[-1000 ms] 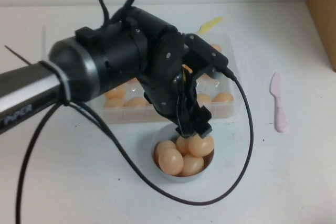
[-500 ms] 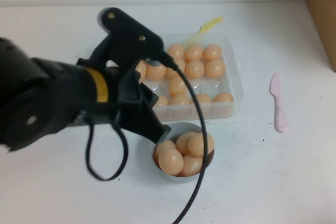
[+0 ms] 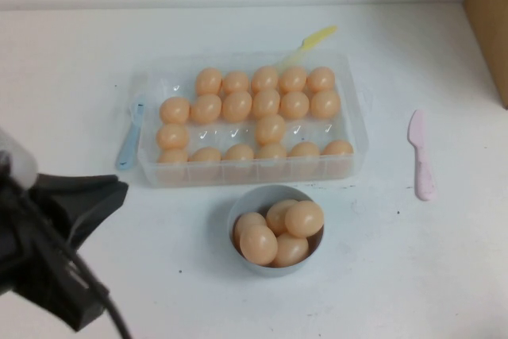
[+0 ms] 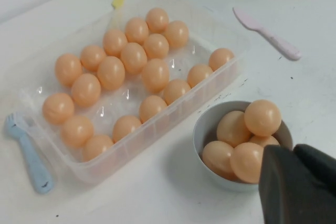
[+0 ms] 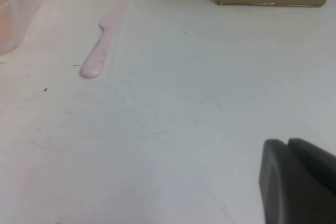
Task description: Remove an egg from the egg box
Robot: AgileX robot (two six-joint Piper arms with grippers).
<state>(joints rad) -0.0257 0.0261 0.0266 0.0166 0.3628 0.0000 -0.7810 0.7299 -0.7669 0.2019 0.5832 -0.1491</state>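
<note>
The clear plastic egg box point(image 3: 355, 99) stands at the middle of the table and holds many peach-orange eggs point(image 3: 270, 128); it also shows in the left wrist view point(image 4: 231, 74). A grey-blue bowl point(image 3: 238, 210) in front of it holds several eggs point(image 3: 304, 217). My left gripper point(image 3: 117, 190) is shut and empty, high at the front left, away from box and bowl; in its wrist view the gripper point(image 4: 294, 151) sits beside the bowl point(image 4: 206, 129). My right gripper point(image 5: 287, 143) is shut and empty over bare table, out of the high view.
A pink plastic knife point(image 3: 421, 156) lies right of the box. A blue fork point(image 3: 129, 136) lies at its left side. A yellow utensil point(image 3: 313, 39) lies behind it. A cardboard box point(image 3: 490, 21) stands at the far right.
My left arm has pulled back from above the bowl to the front left, uncovering box and bowl. The eggs in the bowl stay put.
</note>
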